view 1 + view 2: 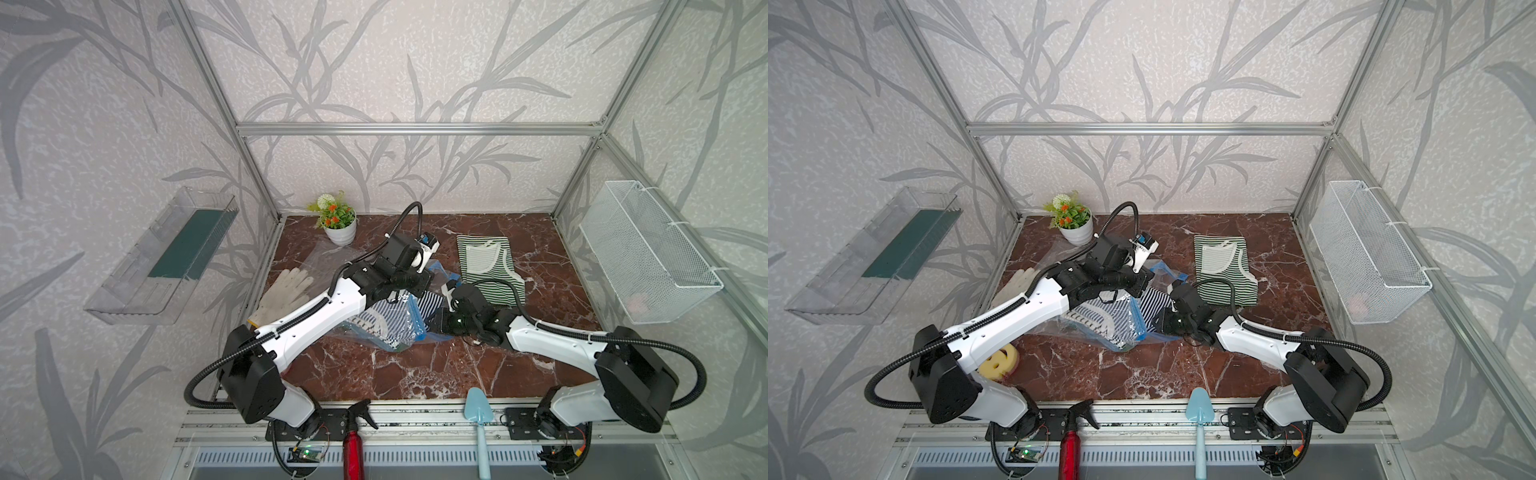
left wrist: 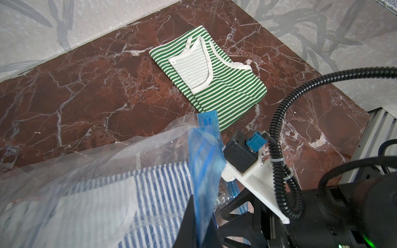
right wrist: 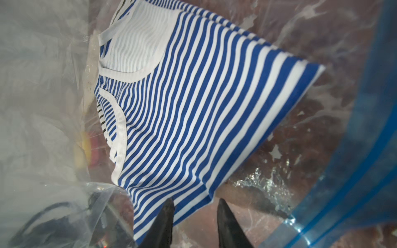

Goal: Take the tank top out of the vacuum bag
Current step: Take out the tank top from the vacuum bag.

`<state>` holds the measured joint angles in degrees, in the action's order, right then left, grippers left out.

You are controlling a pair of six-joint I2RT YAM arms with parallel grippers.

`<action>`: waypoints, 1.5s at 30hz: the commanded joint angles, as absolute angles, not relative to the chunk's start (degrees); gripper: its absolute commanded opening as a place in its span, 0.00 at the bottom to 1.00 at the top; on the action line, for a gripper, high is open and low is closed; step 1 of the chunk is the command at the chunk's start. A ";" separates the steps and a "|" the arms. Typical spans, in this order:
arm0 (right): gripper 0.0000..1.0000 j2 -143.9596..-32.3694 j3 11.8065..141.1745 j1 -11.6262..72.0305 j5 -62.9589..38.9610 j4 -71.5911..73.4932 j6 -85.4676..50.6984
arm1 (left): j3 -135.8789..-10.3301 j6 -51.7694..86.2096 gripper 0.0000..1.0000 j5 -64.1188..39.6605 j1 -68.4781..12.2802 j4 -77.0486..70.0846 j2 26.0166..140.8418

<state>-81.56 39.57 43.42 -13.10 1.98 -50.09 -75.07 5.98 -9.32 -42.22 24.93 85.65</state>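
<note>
1. While the left claw is pinched together on the blue zip-seal strip, that edge of the vacuum bag is held up off the marble-patterned surface, so the bag's mouth gapes.
2. The bag lies crumpled in the middle of the surface, between the two arms, in both top views.
3. The blue-and-white striped tank top is folded inside the bag, seen through the clear plastic in the left wrist view.
4. The right claw is inside the bag's mouth with its jaws apart. The nearest corner of the tank top's hem lies against one finger and reaches into the gap.
5. A green-striped tank top lies folded on the surface outside the bag, just beyond the right arm.
6. A potted plant stands at the back, and white gloves lie beside the left arm.
7. A red spray bottle and a blue trowel sit at the front edge.
</note>
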 commanded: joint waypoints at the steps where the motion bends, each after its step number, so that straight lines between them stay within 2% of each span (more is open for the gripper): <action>1: 0.49 -80.42 38.11 43.15 -13.06 3.44 -51.67 | -77.59 4.74 0.00 -10.00 -42.11 25.12 86.25; 5: 0.62 -81.17 36.98 43.20 -11.93 4.99 -51.79 | -77.45 4.75 0.00 -9.96 -42.11 25.14 86.37; 7: 0.64 -82.49 37.20 43.07 -12.48 7.26 -51.60 | -77.63 4.58 0.00 -10.51 -42.12 25.27 86.48; 13: 0.65 -88.44 38.42 42.94 -14.92 15.03 -51.87 | -77.67 4.45 0.00 -10.56 -42.15 25.32 86.65; 19: 0.62 -93.81 39.20 42.80 -16.69 20.86 -52.99 | -77.54 4.31 0.00 -10.34 -42.14 25.36 86.43; 24: 0.50 -96.08 39.37 42.71 -17.09 24.86 -53.13 | -77.47 4.22 0.00 -10.72 -42.12 25.25 86.40; 25: 0.45 -96.55 39.36 42.63 -17.43 25.97 -53.39 | -77.55 4.21 0.00 -10.59 -42.17 25.33 86.46; 29: 0.14 -97.47 39.11 42.63 -19.03 29.10 -54.33 | -77.45 4.00 0.00 -10.60 -42.18 25.23 86.29; 33: 0.00 -96.13 38.34 42.63 -19.27 28.94 -54.34 | -77.69 4.04 0.00 -10.42 -42.16 25.39 86.29; 40: 0.00 -89.05 36.69 42.73 -17.89 23.14 -53.43 | -77.77 3.95 0.00 -10.19 -42.10 25.39 86.25; 45: 0.00 -82.84 39.43 42.71 -16.83 11.56 -52.00 | -77.65 4.82 0.00 -7.84 -42.05 25.55 86.39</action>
